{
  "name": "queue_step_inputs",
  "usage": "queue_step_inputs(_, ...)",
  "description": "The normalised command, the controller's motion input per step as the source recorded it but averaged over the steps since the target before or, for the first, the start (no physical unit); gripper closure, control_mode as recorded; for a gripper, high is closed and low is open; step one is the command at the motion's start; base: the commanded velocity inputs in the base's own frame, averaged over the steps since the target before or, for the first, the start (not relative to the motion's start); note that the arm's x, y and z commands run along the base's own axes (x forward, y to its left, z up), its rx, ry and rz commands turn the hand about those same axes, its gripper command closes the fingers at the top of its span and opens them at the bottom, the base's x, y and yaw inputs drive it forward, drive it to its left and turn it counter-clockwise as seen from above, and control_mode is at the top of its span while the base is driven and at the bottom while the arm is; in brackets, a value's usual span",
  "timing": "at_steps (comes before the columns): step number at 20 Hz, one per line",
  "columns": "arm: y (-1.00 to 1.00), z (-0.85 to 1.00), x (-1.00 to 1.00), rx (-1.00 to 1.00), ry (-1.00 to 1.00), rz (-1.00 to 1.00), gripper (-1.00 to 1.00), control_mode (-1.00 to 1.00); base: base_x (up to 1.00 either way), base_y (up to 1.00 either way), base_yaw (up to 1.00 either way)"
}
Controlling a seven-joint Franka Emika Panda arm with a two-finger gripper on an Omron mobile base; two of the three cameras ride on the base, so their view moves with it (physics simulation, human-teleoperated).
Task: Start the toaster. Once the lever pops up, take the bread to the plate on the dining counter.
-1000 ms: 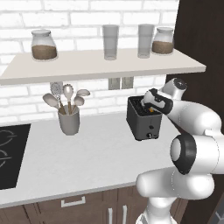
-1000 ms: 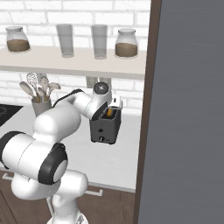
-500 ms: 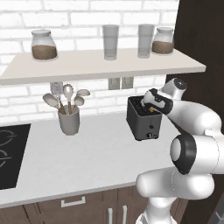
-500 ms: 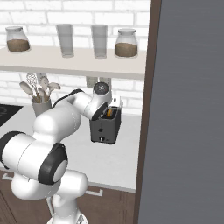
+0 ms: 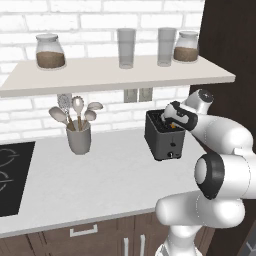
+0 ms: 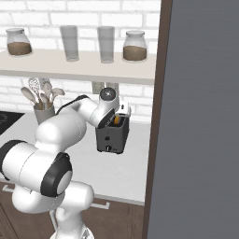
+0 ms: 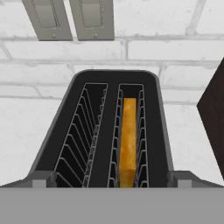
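Toaster (image 5: 163, 138): on pale worktop (image 5: 100, 185), at 3 o'clock from utensil cup (image 5: 79, 140).
Bread (image 7: 127, 140): sunk in right-hand slot, seen from above.
Fingers (image 7: 112, 183): spread wide, gripping nothing, tips flanking toaster's near end.
Writing: none readable.

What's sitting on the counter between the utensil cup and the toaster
Nothing: in the left base view the counter is bare between the utensil cup and the toaster.
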Motion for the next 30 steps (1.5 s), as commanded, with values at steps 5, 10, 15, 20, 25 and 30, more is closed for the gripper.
queue_step_inputs(5, 0.00, 0.00, 0.00, 0.00, 0.00, 0.00, -1.00, -1.00, 0.00, 0.00, 0.00)
queue_step_inputs(10, 0.00, 0.00, 0.00, 0.00, 0.00, 0.00, -1.00, -1.00, 0.00, 0.00, 0.00)
queue_step_inputs(15, 0.00, 0.00, 0.00, 0.00, 0.00, 0.00, -1.00, -1.00, 0.00, 0.00, 0.00)
queue_step_inputs(20, 0.00, 0.00, 0.00, 0.00, 0.00, 0.00, -1.00, -1.00, 0.00, 0.00, 0.00)
queue_step_inputs(25, 0.00, 0.00, 0.00, 0.00, 0.00, 0.00, -1.00, -1.00, 0.00, 0.00, 0.00)
queue_step_inputs(30, 0.00, 0.00, 0.00, 0.00, 0.00, 0.00, -1.00, -1.00, 0.00, 0.00, 0.00)
